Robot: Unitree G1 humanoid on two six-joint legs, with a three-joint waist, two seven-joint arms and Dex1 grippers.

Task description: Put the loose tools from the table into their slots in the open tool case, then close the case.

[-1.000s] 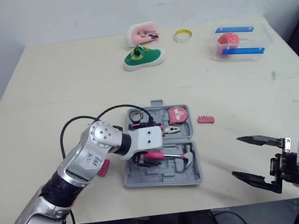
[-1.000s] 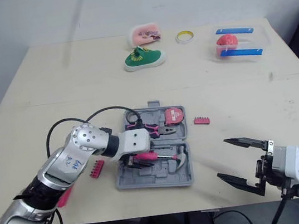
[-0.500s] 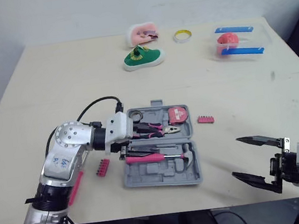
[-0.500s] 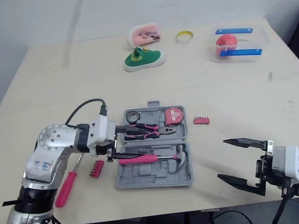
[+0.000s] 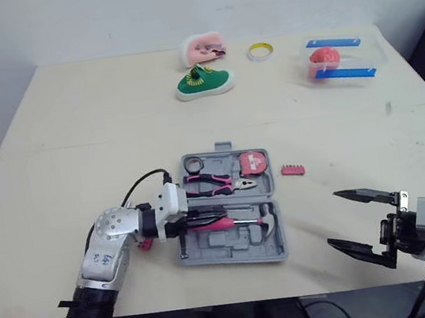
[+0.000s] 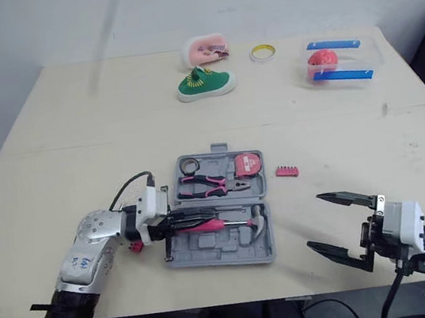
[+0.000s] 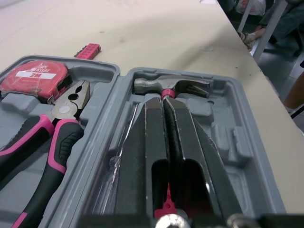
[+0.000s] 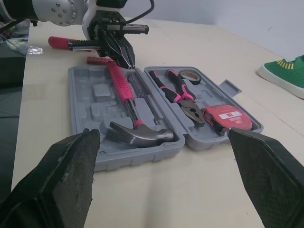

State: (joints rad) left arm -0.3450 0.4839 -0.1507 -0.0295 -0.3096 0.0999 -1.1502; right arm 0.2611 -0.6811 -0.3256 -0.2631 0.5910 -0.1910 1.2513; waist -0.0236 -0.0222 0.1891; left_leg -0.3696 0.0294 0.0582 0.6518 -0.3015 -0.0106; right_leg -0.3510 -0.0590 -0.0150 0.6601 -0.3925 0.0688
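At the front edge of the worktop [image 5: 75, 147] the right end effector [image 5: 333, 219] hangs with its two fingers spread wide, pinching nothing, its opening facing the tool case [image 5: 227, 246].

Further in, the left end effector [image 7: 165, 100] lies low over the front half of the open case. Its fingers are pressed almost together along the top of the hammer [image 8: 121, 88], which sits in its slot with the head toward the robot's right. Nothing shows pinched between them.

A pink bit strip [image 5: 145, 245] lies on the worktop just beside the case's left edge, beside the left wrist and behind the fingertips. The screwdriver [image 8: 64, 42] lies past it, further to the robot's left. To reach either, the left arm would have to draw back and turn.

Beyond, a second pink bit strip [image 5: 293, 169] lies just off the case's right edge. Its long axis runs across the worktop, farther in and to the left of the right end effector. The right arm looks the nearer and freer one for it.
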